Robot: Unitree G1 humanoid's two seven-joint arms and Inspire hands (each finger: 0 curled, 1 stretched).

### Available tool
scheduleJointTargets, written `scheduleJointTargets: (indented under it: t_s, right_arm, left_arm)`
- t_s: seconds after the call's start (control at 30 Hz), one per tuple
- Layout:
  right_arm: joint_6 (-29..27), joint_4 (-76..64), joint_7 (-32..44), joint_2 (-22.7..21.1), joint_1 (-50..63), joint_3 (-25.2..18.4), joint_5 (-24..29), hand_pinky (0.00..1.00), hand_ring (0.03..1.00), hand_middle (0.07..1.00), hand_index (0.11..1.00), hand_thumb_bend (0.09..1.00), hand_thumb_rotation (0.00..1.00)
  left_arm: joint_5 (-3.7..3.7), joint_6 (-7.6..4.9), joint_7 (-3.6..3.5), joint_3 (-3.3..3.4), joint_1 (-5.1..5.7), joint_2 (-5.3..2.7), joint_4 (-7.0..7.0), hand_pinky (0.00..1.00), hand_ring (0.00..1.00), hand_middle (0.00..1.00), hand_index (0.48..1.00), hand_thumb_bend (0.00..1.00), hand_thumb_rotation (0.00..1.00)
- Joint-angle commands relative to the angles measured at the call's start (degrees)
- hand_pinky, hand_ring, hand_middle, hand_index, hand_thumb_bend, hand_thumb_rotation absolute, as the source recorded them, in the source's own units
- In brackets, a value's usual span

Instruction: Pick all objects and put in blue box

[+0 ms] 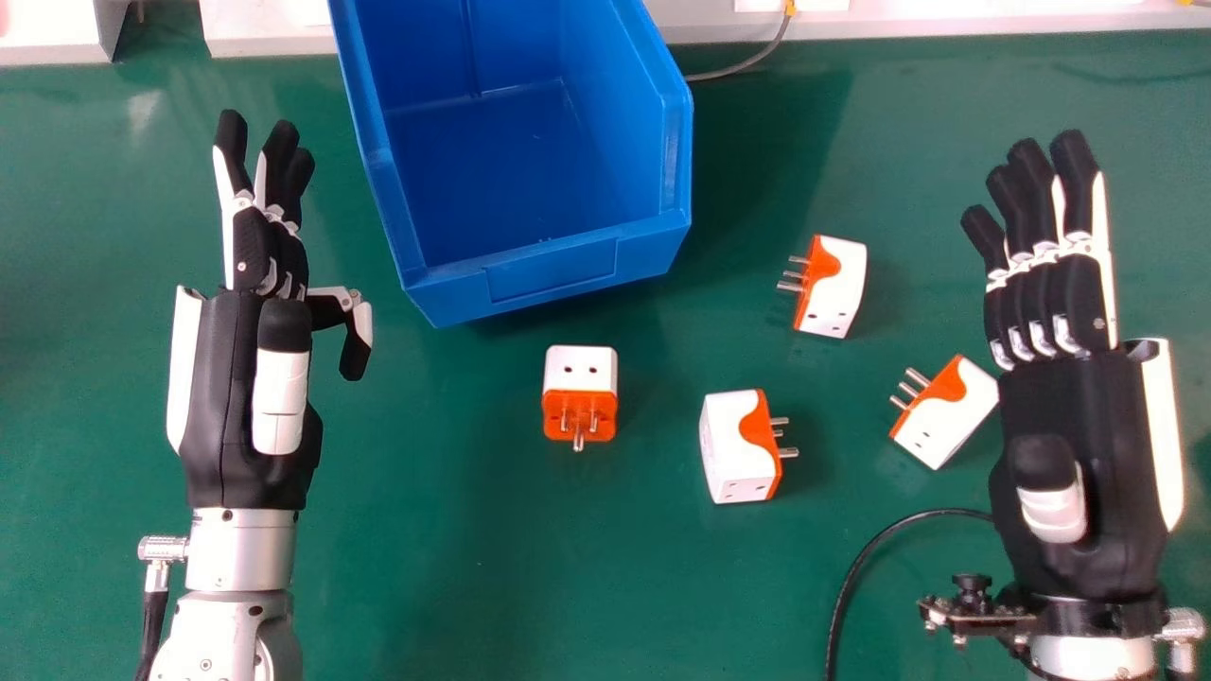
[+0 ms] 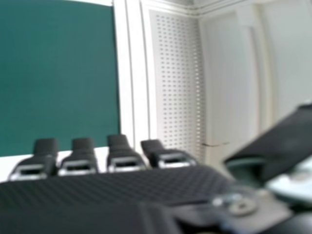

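Note:
In the head view my left hand (image 1: 251, 378) is open over the table's left part, left of the blue box (image 1: 553, 268). My right hand (image 1: 1074, 435) is open at the far right. Several white and orange plug adapters lie on the table: one (image 1: 579, 367) just in front of the box, one (image 1: 733, 449) to its right, one (image 1: 837, 288) farther back, and one (image 1: 956, 416) close beside my right hand. The box shows a bare floor. In the right hand view, the right hand (image 2: 117, 185) has its fingers extended along the lower part.
The green table (image 1: 473, 586) spreads under everything. A black cable (image 1: 851, 567) curves near my right wrist. Behind the box's right side a thin grey cable (image 1: 747, 64) runs to the white ledge (image 1: 908, 21) at the back. A perforated panel (image 2: 175, 73) stands beyond the table.

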Motion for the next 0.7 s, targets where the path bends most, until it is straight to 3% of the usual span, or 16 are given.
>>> scheduleJointTargets:
  t_s: [0.0,0.13,0.37,0.5,0.67]
  right_arm:
    - [-0.43,-1.32,-0.20,-0.62,0.20,-0.33,0.22,0.95,0.975,0.974,0.991,0.806,0.79]
    - [-2.57,0.27,-1.11,-1.44,-0.67,-2.48,-0.79,0.94,0.978,0.984,0.996,0.802,0.75]
    - [-8.55,7.13,-12.55,-2.28,-4.69,-15.06,-17.27,0.93,0.977,0.985,0.998,0.852,0.67]
    - [-8.27,7.71,-17.57,-3.09,-4.66,-17.29,-22.36,0.92,0.973,0.987,1.000,0.926,0.58]
    - [-7.27,9.09,-23.04,-5.15,-4.60,-18.71,-28.24,0.92,0.972,0.994,1.000,0.963,0.53]
  left_arm:
    - [0.18,-1.03,0.08,-0.23,-0.30,0.25,-0.90,0.00,1.00,1.00,1.000,1.00,0.95]
    - [0.27,-1.06,0.19,-0.31,-0.27,0.16,-1.02,0.00,1.00,1.00,1.000,1.00,0.95]
    - [0.19,-0.95,0.18,-0.32,-0.14,0.16,-1.16,0.00,1.00,1.00,1.000,1.00,0.95]
    - [0.06,-0.91,0.14,-0.35,-0.13,0.10,-1.37,0.00,1.00,1.00,1.000,1.00,0.95]
    - [-0.43,-0.83,-0.20,-0.26,-0.21,0.20,-1.49,0.00,1.00,1.00,1.000,1.00,0.95]
